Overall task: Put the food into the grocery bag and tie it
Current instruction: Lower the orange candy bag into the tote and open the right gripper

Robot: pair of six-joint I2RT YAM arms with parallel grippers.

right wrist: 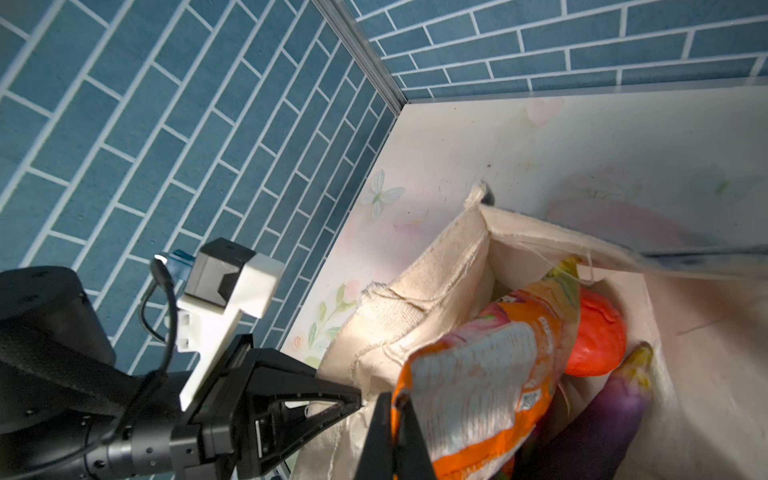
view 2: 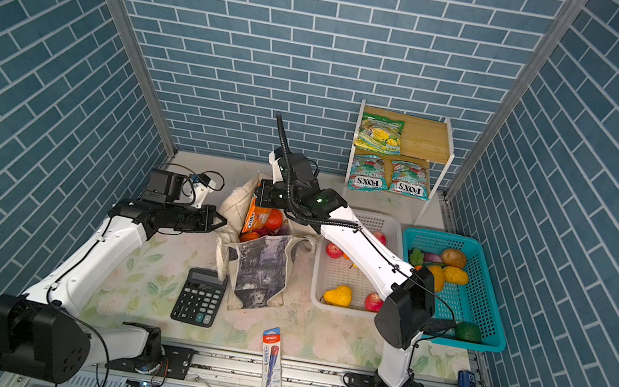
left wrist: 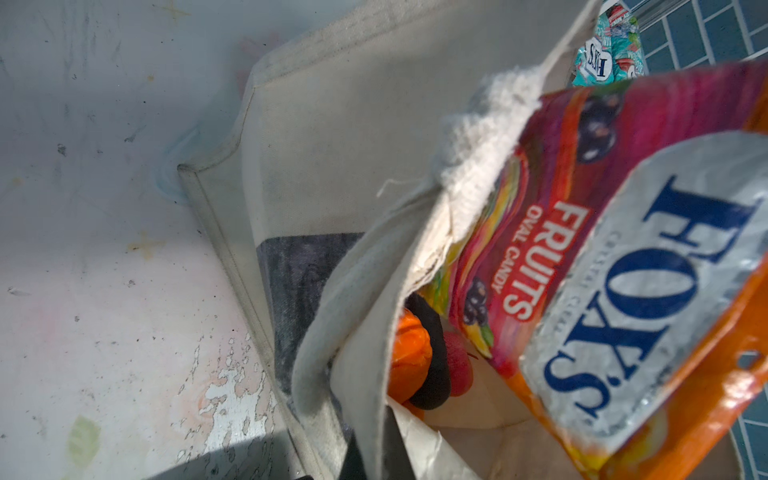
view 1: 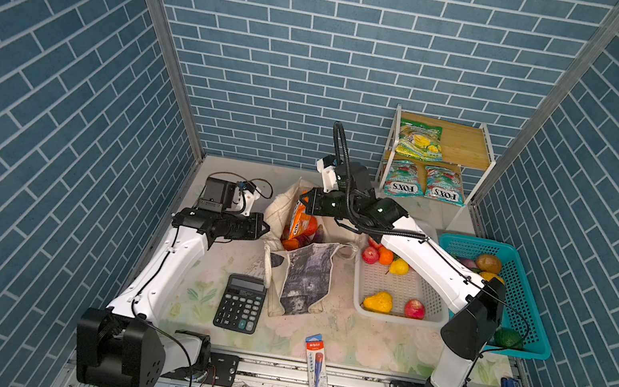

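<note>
In both top views the cream grocery bag (view 1: 307, 278) (view 2: 262, 271) stands mid-table with its mouth open. My left gripper (view 1: 266, 230) (view 2: 223, 223) (left wrist: 378, 461) is shut on the bag's left rim (left wrist: 365, 332). My right gripper (view 1: 303, 200) (view 2: 259, 191) (right wrist: 395, 436) is shut on the edge of an orange FOX'S candy packet (view 1: 298, 222) (left wrist: 623, 270) (right wrist: 478, 374), which hangs partly inside the mouth. Inside lie an orange fruit (right wrist: 598, 336) (left wrist: 409, 357) and a purple eggplant (right wrist: 602, 419).
A black calculator (view 1: 241, 303) and a blue pencil pack (view 1: 317, 377) lie in front of the bag. To its right are a white basket (view 1: 357, 290) and a teal basket (view 1: 531, 322), both with toy produce. A back-right shelf (view 1: 471, 144) holds green and teal candy packets.
</note>
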